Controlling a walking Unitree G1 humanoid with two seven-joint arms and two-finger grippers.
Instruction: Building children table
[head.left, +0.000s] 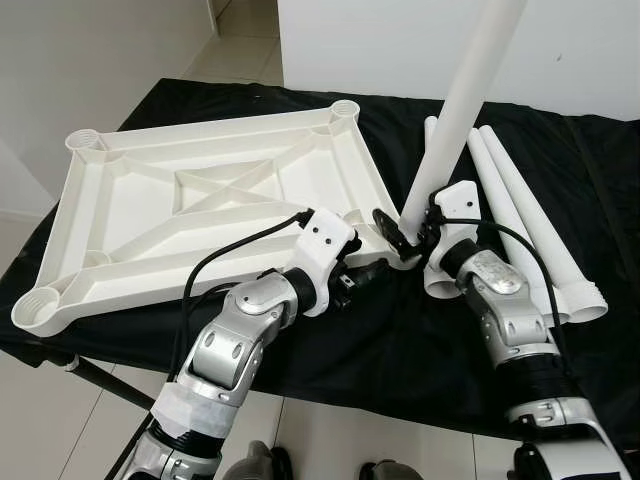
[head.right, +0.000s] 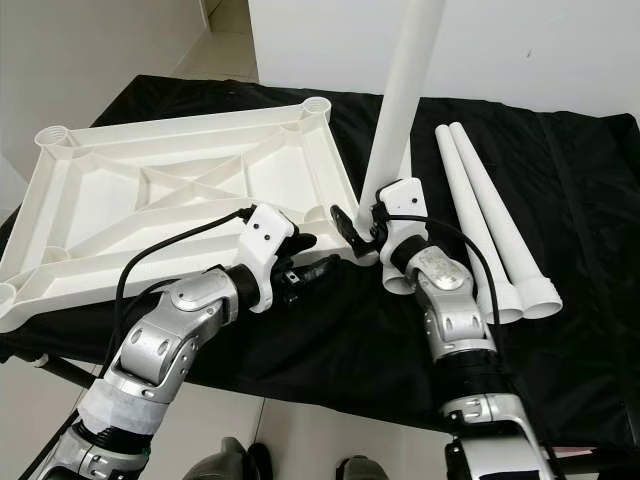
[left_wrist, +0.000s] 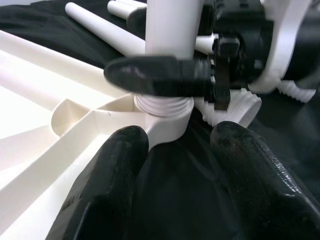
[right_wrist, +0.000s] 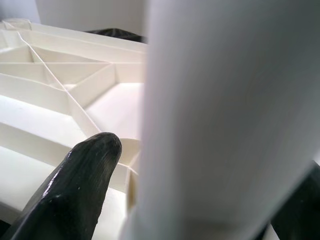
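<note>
Closest to you, the left end effector (head.left: 375, 268) hangs with fingers spread, empty, just off the near right corner of the upturned white tabletop (head.left: 200, 210) on the black-covered bench (head.left: 400, 340). Your right end effector (head.left: 402, 238) is open around the upright table leg (head.left: 460, 110), whose threaded end sits at that corner's socket (left_wrist: 165, 117); whether it is screwed home you cannot tell. Three more legs (head.left: 520, 215) lie toward the bench's right edge, and the other sockets look empty, so most assembly remains.
</note>
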